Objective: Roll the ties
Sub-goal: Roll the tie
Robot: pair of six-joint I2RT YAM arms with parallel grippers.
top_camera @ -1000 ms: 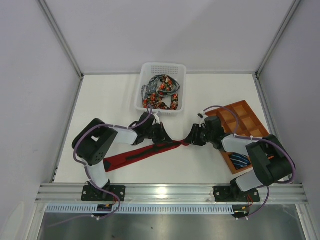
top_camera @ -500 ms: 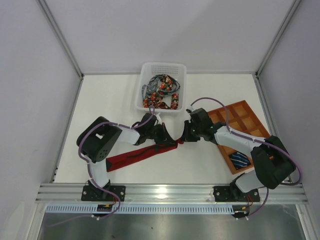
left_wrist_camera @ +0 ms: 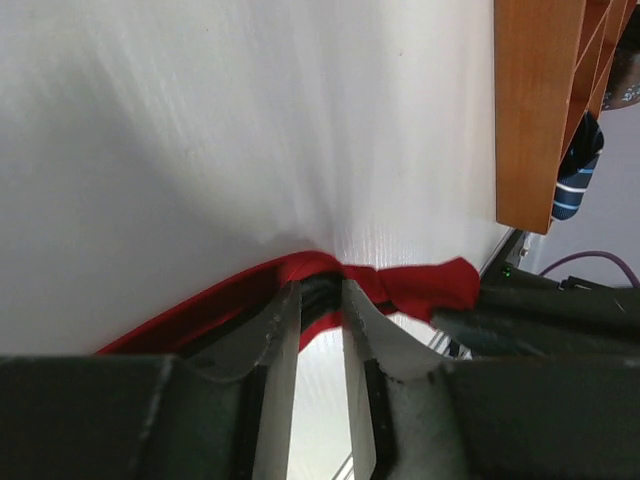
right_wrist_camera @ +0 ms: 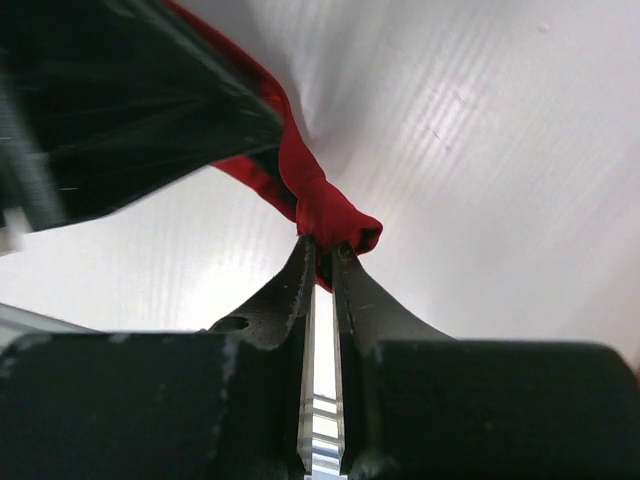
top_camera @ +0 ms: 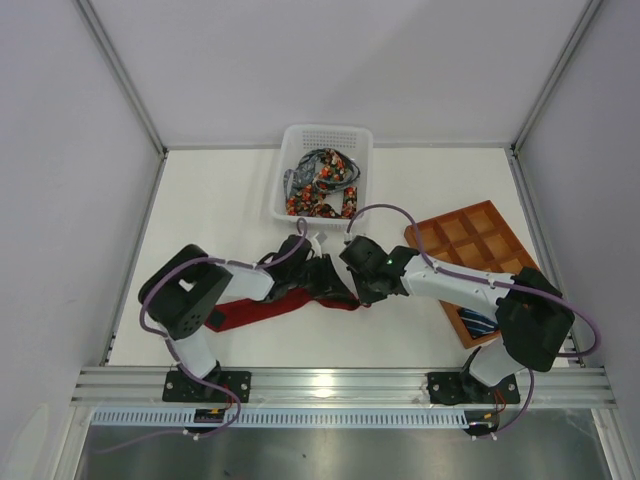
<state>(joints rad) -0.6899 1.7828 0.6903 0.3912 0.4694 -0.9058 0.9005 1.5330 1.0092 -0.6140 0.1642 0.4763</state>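
Observation:
The plain deep red tie (top_camera: 262,307) lies on the white table in front of the arms, its right end folded back. My left gripper (top_camera: 336,287) is slightly open at the tie near that fold; in the left wrist view (left_wrist_camera: 322,292) the red cloth (left_wrist_camera: 420,282) bunches past the fingertips. My right gripper (top_camera: 358,293) is shut on the tie's folded end, seen in the right wrist view (right_wrist_camera: 326,250) with the red bunch (right_wrist_camera: 325,205) between its tips. Both grippers meet at the same spot. Several dark floral ties (top_camera: 320,185) lie in the basket. A navy striped tie (top_camera: 481,322) sits in the tray.
The white perforated basket (top_camera: 324,135) stands at the back centre. The orange-brown gridded tray (top_camera: 470,236) lies at the right, under the right arm; its edge shows in the left wrist view (left_wrist_camera: 525,110). Walls enclose the table on three sides.
My right gripper has closed on the tie's end beside my left gripper. The tie's visible length has shortened. The left gripper shifted slightly.

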